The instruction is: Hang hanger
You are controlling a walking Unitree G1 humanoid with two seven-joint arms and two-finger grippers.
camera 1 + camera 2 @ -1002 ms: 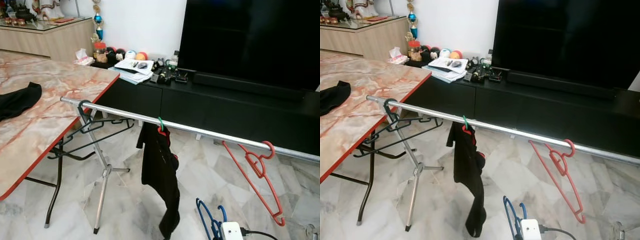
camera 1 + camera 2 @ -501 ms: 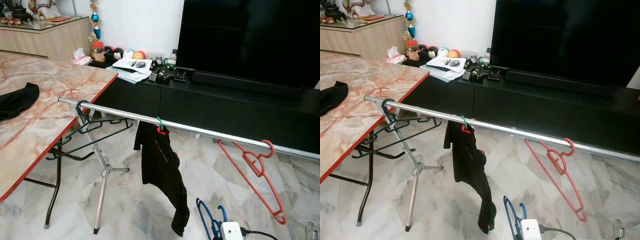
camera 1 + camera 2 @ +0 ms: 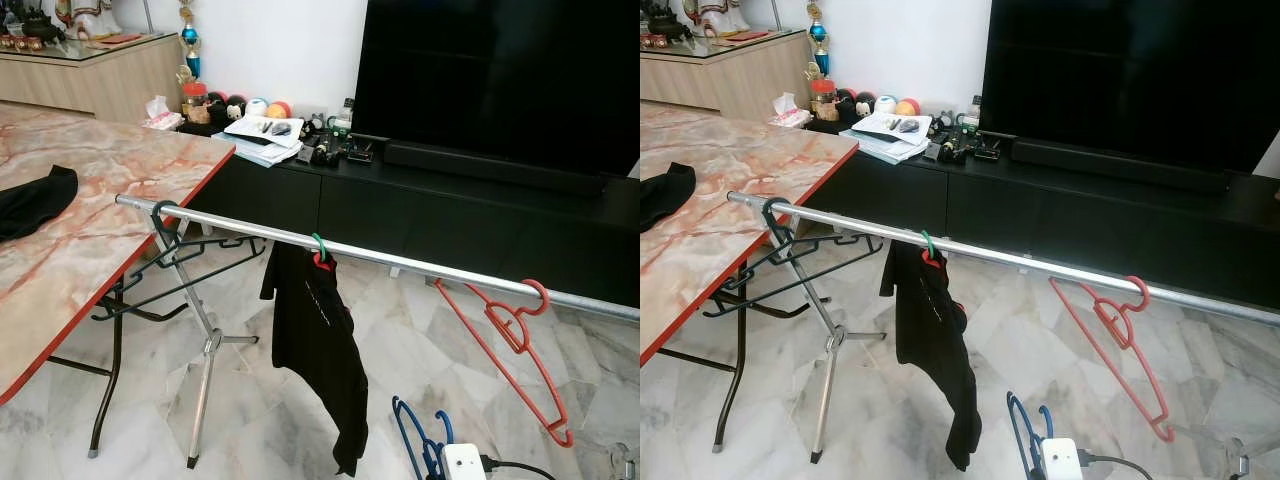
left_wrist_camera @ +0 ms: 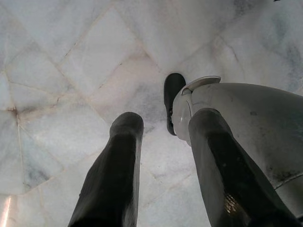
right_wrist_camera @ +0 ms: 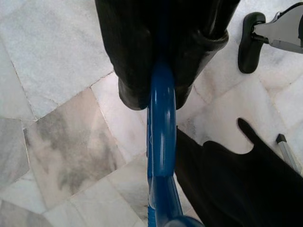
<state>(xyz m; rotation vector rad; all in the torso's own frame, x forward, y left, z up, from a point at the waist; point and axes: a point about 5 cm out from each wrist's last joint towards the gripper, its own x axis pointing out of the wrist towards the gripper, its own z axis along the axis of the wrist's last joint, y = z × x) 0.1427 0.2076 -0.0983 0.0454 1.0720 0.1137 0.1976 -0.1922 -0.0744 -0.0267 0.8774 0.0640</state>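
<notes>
Your blue hanger [image 3: 418, 440] sits low at the bottom of the head view, held well above the floor and just beside a white box [image 3: 463, 462] with a cable. In the right wrist view the right gripper [image 5: 158, 71] is clamped on it: both black fingers [image 5: 125, 47] press against the blue shaft [image 5: 161, 142], whose long axis runs straight on out past the fingertips, toward the marble floor [image 5: 61, 142].

The relation your next move turns on is height. The silver rail [image 3: 400, 262] lies well above the hanger and ahead of it, running from the robot's left near the marble table [image 3: 90, 200] across to the right in front of the black TV cabinet [image 3: 470, 220]. So you need to lift up and forward, and likely turn the hook end over the rail.

The right arm is the nearer one, already carrying the hanger. The bare stretch of rail between the black garment [image 3: 315, 350] on its hanger and the red hanger [image 3: 510, 340] sits almost straight above your hanger; that looks the easiest gap. A dark hanger [image 3: 175, 260] occupies the left end.

The left gripper [image 4: 163, 156] hangs idle over the floor, fingers apart with nothing between them.
</notes>
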